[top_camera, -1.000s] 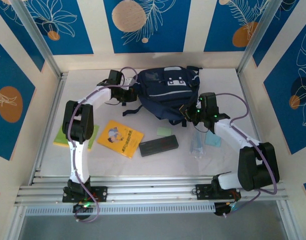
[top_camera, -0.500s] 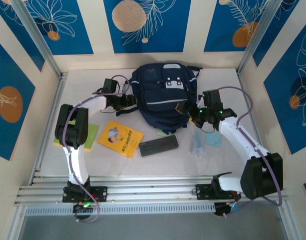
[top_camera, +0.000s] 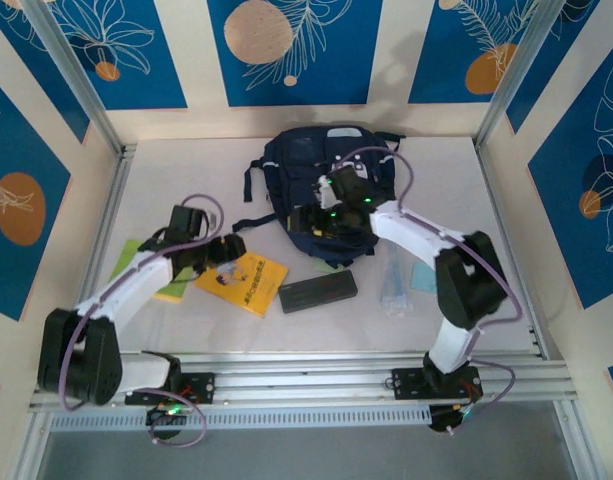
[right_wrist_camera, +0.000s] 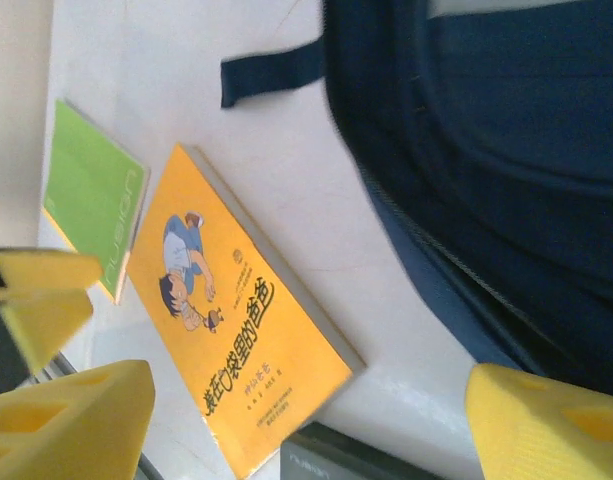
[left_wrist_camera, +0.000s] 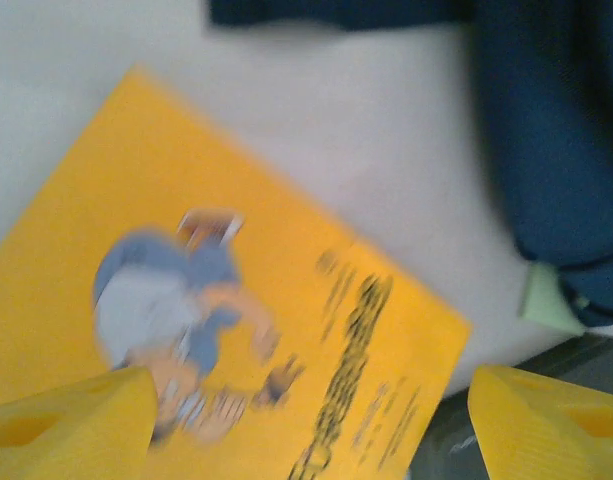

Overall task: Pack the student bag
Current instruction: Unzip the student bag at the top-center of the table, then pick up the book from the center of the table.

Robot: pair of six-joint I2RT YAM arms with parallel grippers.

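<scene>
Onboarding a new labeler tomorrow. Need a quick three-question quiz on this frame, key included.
1. True or false: the left gripper is above the yellow book, jaws open.
2. Which gripper is nearer the student bag?
3. The black case lies: A) on the table, just right of the yellow book; B) inside the student bag; C) under the left gripper.
Key: 1 true; 2 the right gripper; 3 A.

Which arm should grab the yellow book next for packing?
Left. Its open pincer hovers over the yellow book, with the cover lying between its jaws in the wrist view. The right pincer sits open at the student bag, farther from the book.
</scene>
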